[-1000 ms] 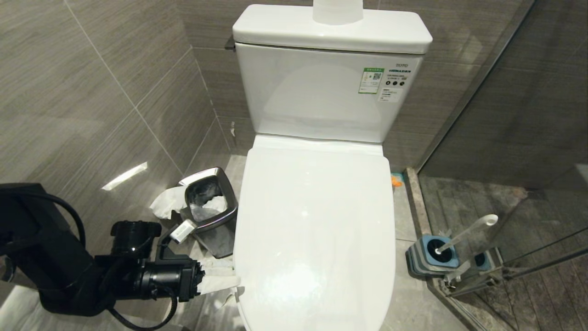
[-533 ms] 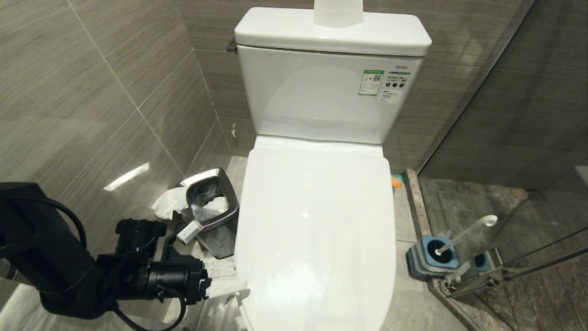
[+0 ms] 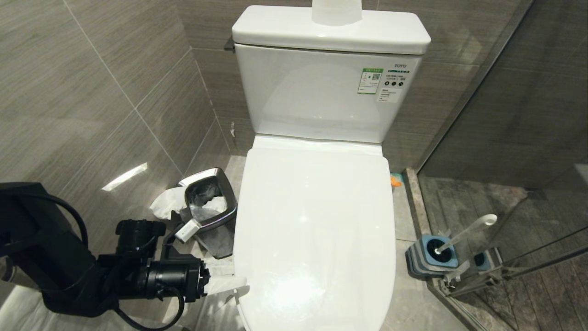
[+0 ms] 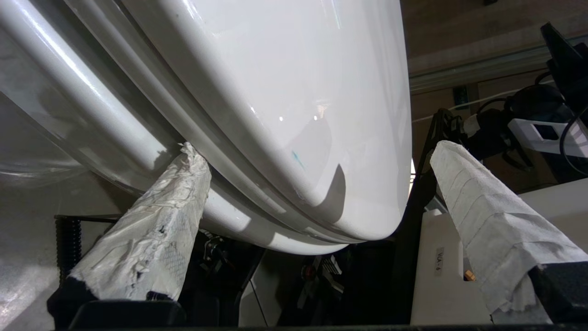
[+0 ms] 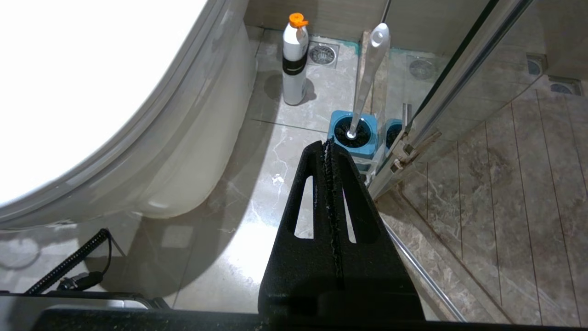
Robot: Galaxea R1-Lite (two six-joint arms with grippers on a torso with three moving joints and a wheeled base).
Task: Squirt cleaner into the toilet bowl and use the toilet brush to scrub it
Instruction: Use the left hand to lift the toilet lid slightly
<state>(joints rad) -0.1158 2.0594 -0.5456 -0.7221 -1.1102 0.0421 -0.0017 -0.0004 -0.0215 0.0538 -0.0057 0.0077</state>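
The toilet's white lid (image 3: pixel 317 220) is down, so the inside of the toilet bowl is hidden; only the bowl's outer wall (image 5: pixel 197 138) and its rim under the lid (image 4: pixel 239 225) show. My left gripper (image 3: pixel 239 281) is open at the lid's front left corner. Its paper-wrapped fingers (image 4: pixel 161 220) stand on either side of the lid's edge, with my left gripper (image 4: pixel 317 149) holding nothing. The cleaner is in the orange-capped bottle on the floor. The toilet brush (image 3: pixel 468 232) (image 5: pixel 367 78) stands in its blue-topped holder (image 3: pixel 434 257) on the floor at the right. My right gripper (image 5: pixel 327 142) is shut, parked low near the holder.
A steel waste bin (image 3: pixel 211 207) stuffed with tissue sits just left of the toilet, beside my left arm. A white bottle with an orange cap (image 5: pixel 294 59) stands on the floor by the bowl. The glass shower door (image 3: pixel 505 257) closes off the right side.
My left gripper has edged slightly toward the lid's corner, fingers still open. The right arm has not moved.
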